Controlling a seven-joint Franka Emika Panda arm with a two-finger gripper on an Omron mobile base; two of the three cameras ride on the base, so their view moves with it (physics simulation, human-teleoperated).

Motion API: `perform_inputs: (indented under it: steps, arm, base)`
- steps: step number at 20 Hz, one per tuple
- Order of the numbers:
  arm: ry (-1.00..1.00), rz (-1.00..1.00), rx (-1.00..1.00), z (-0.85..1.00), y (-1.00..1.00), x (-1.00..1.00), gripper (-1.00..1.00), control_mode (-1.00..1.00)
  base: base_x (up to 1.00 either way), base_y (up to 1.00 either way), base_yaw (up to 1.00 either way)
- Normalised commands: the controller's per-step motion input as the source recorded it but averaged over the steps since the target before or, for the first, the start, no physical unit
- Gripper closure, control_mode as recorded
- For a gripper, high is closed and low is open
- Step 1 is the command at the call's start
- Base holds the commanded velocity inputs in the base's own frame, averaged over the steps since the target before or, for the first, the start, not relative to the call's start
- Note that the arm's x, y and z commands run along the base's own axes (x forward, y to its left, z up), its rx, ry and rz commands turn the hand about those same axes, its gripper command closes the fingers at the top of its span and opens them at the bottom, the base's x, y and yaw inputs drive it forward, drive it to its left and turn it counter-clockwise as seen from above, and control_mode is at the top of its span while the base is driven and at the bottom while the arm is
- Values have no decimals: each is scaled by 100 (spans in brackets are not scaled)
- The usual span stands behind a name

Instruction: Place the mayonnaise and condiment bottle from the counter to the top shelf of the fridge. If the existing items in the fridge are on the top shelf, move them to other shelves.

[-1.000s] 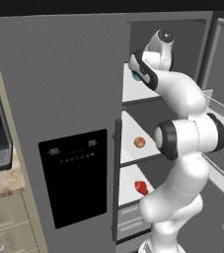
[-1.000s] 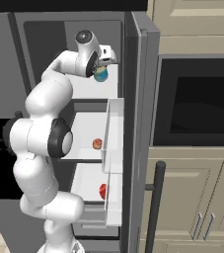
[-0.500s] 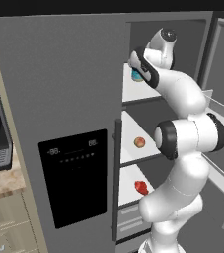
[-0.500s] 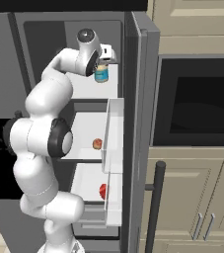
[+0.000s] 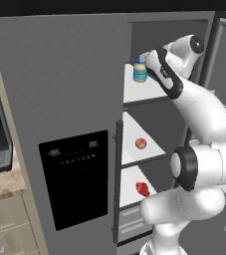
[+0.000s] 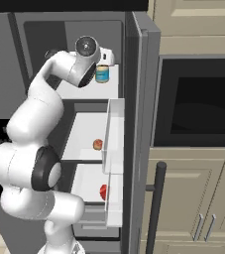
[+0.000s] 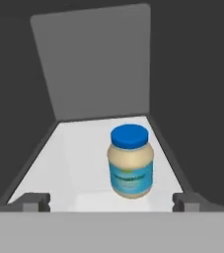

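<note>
The mayonnaise jar (image 7: 130, 162) is positioned upright on the top shelf (image 7: 79, 148) of the fridge (image 5: 74, 89), toward the right side of the shelf as seen in the hand view. A blue lid and a blue label are carried on its pale body. The jar (image 5: 140, 71) is also seen in the left base view, and in the right base view (image 6: 102, 73) it is located just beside the wrist of the arm (image 6: 39, 109).

The gripper (image 7: 111, 201) is held in front of the jar with its fingertips (image 7: 34, 200) spread wide; nothing is gripped, and a clear gap is visible between the fingertips and the jar.

On the middle shelf (image 5: 134, 152) a round peach-coloured fruit (image 5: 141, 143) is located. On the lower shelf (image 5: 132, 187) a red item (image 5: 142, 189) is located.
</note>
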Motion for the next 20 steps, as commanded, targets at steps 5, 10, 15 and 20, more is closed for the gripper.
perform_inputs:
  steps: [5, 10, 15, 20]
  arm:
    - [-27, -7, 4, 49, 2, -100, -100, -100]
    - [-17, 0, -2, 62, 28, -100, -100, -100]
    - [-7, 7, -13, 59, 51, -100, -100, -100]
    - [-2, 7, -24, 6, 9, -100, -100, -100]
  base:
    - [0, 0, 0]
    - [0, 0, 0]
    - [0, 0, 0]
    - [0, 0, 0]
